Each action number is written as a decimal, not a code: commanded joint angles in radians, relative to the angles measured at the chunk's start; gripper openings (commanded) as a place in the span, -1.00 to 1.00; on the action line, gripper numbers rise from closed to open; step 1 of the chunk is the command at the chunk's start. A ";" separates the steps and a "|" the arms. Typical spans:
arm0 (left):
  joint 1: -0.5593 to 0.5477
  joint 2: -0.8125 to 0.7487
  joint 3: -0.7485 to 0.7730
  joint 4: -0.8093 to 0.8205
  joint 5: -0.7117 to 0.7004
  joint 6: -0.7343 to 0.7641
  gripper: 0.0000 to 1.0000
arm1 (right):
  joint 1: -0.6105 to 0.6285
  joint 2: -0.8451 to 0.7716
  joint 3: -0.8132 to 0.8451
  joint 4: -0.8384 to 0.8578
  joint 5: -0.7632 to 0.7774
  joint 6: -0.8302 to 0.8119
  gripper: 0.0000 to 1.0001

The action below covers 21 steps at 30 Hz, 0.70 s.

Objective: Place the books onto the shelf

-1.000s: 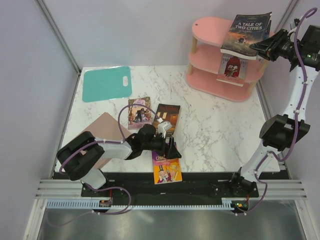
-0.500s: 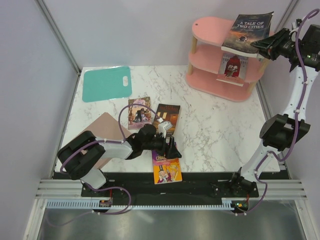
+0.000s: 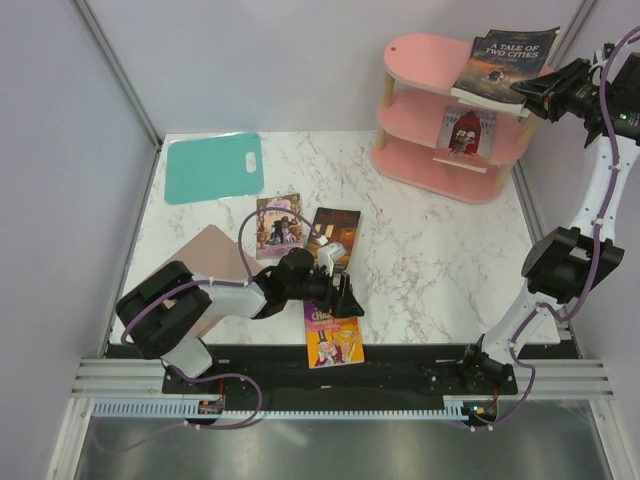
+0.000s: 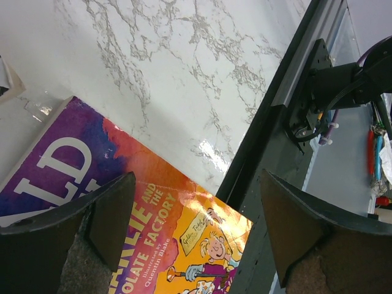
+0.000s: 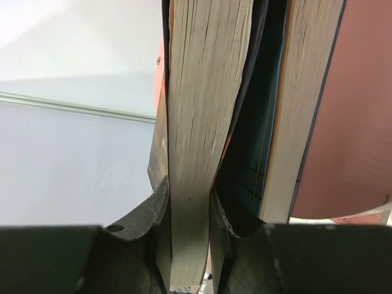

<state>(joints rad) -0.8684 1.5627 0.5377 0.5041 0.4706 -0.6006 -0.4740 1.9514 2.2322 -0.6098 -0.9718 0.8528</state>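
Observation:
My right gripper (image 3: 537, 90) is shut on the edge of the dark "A Tale of Two Cities" book (image 3: 505, 62), holding it tilted over the top board of the pink shelf (image 3: 420, 52). In the right wrist view its page block (image 5: 199, 110) sits pinched between the fingers (image 5: 153, 208), with a second book (image 5: 306, 92) beside it against the pink board (image 5: 361, 122). Another book (image 3: 465, 131) lies on the middle tier. My left gripper (image 3: 345, 297) is open just above the orange-purple Roald Dahl book (image 3: 334, 341), whose cover (image 4: 141, 208) shows between the wide fingers (image 4: 92, 233).
A brown book (image 3: 336, 234) and a pink-purple book (image 3: 279, 224) lie mid-table behind the left gripper. A teal mat (image 3: 213, 166) lies at the back left, a brown cardboard sheet (image 3: 205, 258) under the left arm. The dark base rail (image 4: 288, 116) runs along the near edge.
The right gripper has carried "A Tale of Two Cities" a little up and to the right over the shelf's top board. The left arm has stayed put.

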 commanded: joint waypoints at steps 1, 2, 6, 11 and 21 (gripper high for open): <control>-0.009 0.014 0.024 0.008 -0.016 0.010 0.76 | -0.011 -0.031 0.018 0.108 -0.002 -0.008 -0.41; -0.009 0.014 0.022 0.008 -0.018 0.010 0.76 | -0.011 -0.032 0.021 0.110 -0.001 -0.008 -0.35; -0.011 0.016 0.025 0.008 -0.017 0.010 0.76 | -0.014 -0.032 0.040 0.110 0.005 -0.003 0.95; -0.012 0.014 0.024 0.008 -0.016 0.010 0.76 | -0.020 -0.032 0.060 0.110 0.016 0.006 0.96; -0.015 0.005 0.021 0.008 -0.023 0.013 0.76 | -0.049 -0.060 0.018 0.036 0.061 -0.026 0.96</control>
<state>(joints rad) -0.8730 1.5631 0.5388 0.5041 0.4702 -0.6003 -0.4999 1.9278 2.2539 -0.5503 -0.9554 0.8635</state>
